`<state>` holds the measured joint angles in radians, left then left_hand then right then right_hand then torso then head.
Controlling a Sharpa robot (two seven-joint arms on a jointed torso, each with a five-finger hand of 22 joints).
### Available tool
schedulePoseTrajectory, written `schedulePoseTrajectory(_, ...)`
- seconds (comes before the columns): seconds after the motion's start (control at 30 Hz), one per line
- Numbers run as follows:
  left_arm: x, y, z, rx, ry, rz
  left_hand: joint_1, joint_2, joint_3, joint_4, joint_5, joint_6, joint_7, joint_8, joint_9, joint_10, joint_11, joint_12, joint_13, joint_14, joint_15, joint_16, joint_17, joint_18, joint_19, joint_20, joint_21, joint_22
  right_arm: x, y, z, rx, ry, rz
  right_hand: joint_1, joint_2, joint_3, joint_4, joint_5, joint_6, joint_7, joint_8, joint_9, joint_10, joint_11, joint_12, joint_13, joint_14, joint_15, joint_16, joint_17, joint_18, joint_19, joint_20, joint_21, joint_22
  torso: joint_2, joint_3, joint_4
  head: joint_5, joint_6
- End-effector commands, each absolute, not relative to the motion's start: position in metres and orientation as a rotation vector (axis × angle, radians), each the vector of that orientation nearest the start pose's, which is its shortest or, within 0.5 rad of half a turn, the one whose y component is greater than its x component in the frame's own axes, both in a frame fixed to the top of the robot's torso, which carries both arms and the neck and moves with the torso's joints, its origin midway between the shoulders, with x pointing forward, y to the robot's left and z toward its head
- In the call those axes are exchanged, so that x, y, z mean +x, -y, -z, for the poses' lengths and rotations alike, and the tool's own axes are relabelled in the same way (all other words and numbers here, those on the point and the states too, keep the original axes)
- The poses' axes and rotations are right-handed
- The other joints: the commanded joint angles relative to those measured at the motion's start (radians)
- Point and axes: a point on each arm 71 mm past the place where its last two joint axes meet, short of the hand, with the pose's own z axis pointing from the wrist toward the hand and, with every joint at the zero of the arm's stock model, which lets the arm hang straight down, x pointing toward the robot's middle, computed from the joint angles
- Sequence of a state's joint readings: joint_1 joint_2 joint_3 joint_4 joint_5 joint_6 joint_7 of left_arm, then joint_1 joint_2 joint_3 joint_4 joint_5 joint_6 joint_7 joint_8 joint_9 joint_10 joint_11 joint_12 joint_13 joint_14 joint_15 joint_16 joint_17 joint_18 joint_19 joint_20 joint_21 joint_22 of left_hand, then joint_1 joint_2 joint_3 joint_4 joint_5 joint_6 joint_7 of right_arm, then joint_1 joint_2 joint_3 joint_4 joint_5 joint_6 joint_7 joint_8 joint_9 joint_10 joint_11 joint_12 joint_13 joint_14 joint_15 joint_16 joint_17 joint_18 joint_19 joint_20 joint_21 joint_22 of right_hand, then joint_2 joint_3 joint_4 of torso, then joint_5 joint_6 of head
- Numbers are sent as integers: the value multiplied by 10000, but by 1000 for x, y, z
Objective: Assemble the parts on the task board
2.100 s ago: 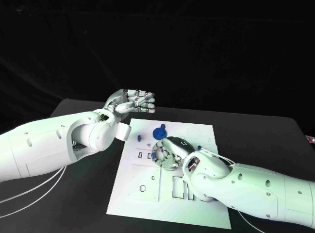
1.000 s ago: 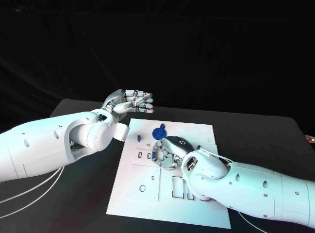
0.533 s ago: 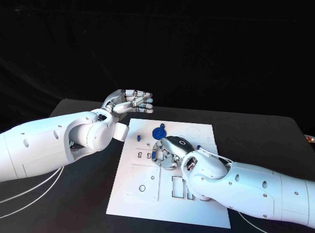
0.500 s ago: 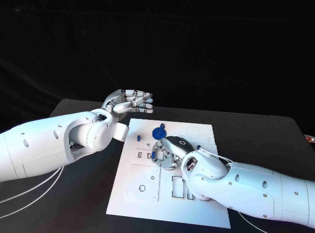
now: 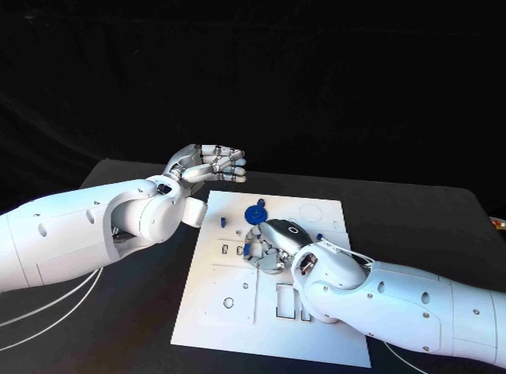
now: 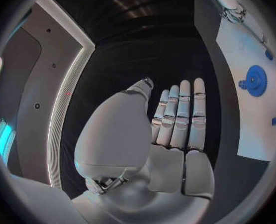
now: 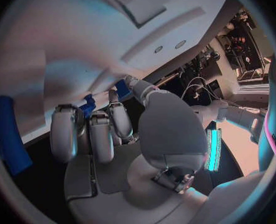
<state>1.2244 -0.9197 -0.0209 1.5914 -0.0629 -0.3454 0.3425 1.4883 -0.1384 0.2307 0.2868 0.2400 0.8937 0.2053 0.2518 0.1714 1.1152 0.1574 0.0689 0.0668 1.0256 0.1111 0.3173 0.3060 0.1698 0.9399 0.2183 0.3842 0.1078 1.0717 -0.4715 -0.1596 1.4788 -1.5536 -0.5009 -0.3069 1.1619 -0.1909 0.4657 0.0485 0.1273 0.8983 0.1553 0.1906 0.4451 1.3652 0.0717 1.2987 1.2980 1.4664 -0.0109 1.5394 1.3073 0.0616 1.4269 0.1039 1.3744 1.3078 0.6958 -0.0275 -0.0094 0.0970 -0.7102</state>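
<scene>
Seemingly the assembly is only partly done. On the black table (image 5: 433, 218) lies the white task board (image 5: 236, 304), and most of its cut-outs, the rectangular slots near the robot and the round holes on its left half, look unfilled; I judge most of the work is left. No box or tray holds the parts; the board itself carries them. The left hand (image 5: 211, 164) hangs above the table beyond the board's far left corner, fingers curled loosely, holding nothing. The right hand (image 5: 270, 248) hovers palm down above the board's middle, its fingertips (image 7: 91, 115) closed about a small blue part (image 7: 87, 106). A blue gear (image 5: 256, 213) stands on the far part of the board, just beyond that hand. A small blue peg (image 5: 224, 220) lies left of the gear.
</scene>
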Motion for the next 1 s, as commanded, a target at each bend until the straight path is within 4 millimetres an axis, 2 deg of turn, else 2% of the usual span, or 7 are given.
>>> schedulePoseTrajectory(0.03, 483, -226, 155, -10472, -14282, 15063, -75, -59, 32, 18, -63, 27, 38, -59, -12, -66, -20, -12, 1, 51, -11, 21, 28, 120, 44, -15, 69, 21, 422, 35, 263, -1949, -16791, -8029, -106, -55, -166, 58, -38, -183, 23, -125, -38, -170, 12, -161, -147, 772, 111, -73, 1412, -4, -114, 15, -118, 703, -1, -1, -4, -1, 7)
schedulePoseTrajectory(0.27, 484, -227, 157, -9757, -14921, 14574, -354, -199, -167, 23, -83, 67, -49, -72, 2, 20, -113, 75, 39, 570, -171, 431, 321, 151, 399, -141, 392, 161, 418, 47, 256, -1675, -16267, -8315, 64, -242, -1160, 468, 87, -1173, 346, -714, -353, -1137, 300, -1140, -1173, 662, 352, -235, 1033, 102, -408, 227, -589, 351, -23, 4, -2, -24, 12)
schedulePoseTrajectory(0.43, 483, -227, 164, -8752, -16341, 13632, -1130, -124, -454, 8, -56, 680, -455, 265, 251, 1625, -734, 1170, 663, 2528, -903, 3639, 2446, 107, 1781, -945, 2291, 1174, 416, 66, 236, -1766, -15459, -9818, 929, 176, -1163, 357, 165, -1032, 319, -617, -386, -1253, 277, -1154, -1276, 657, 344, -254, 1022, 127, -441, 245, -687, 298, -57, 10, -73, 25, 39)
schedulePoseTrajectory(0.6, 483, -225, 173, -7459, -18061, 12306, -1317, -49, -693, 42, -43, 803, -764, 1061, 865, 1427, -1126, 4166, 3115, 3727, -1271, 9299, 7928, 96, 1594, -1367, 5117, 3015, 422, 94, 212, -949, -15341, -11091, 1168, 248, -1068, 295, 168, -700, 250, -380, -348, -1333, 223, -1154, -1338, 604, 305, -340, 818, 195, -627, 217, -963, 87, -110, 28, -109, 46, 46)
schedulePoseTrajectory(0.63, 482, -225, 176, -7168, -18547, 11977, -1710, 157, -776, -122, 1, 686, -930, 1410, 1142, 1088, -1157, 5416, 4119, 4119, -1340, 10141, 8888, -56, 1853, -1380, 6381, 4489, 424, 100, 209, -622, -15416, -11269, 1178, 256, -1059, 300, 209, -666, 241, -348, -344, -1328, 214, -1140, -1333, 596, 297, -352, 795, 201, -644, 211, -989, 70, -127, 23, -125, 47, 47)
schedulePoseTrajectory(0.83, 481, -222, 191, -4884, -20887, 9149, -2509, 372, -1132, 71, -33, 216, -1077, 2968, 2239, 1007, -1354, 9141, 7432, 4705, -1502, 11144, 10162, -430, 2669, -1498, 8770, 7709, 441, 148, 183, 1697, -15654, -11729, 1131, 249, -1030, 371, 547, -470, 188, -133, -314, -1381, 167, -1147, -1406, 574, 254, -391, 733, 205, -671, 169, -1046, 52, -198, 35, -177, 61, 29)
schedulePoseTrajectory(1.0, 481, -218, 200, -3438, -22105, 6901, -2840, 529, -1349, 89, -58, 150, -1302, 3876, 2993, 1636, -1553, 10700, 9076, 4874, -1676, 11326, 10437, -619, 3197, -1640, 9505, 8933, 454, 183, 169, 3177, -15419, -11562, 1042, 245, -1056, 453, 636, -406, 162, -37, -298, -1374, 144, -1130, -1420, 577, 235, -391, 742, 209, -678, 152, -1071, 43, -254, 66, -172, 77, -47)
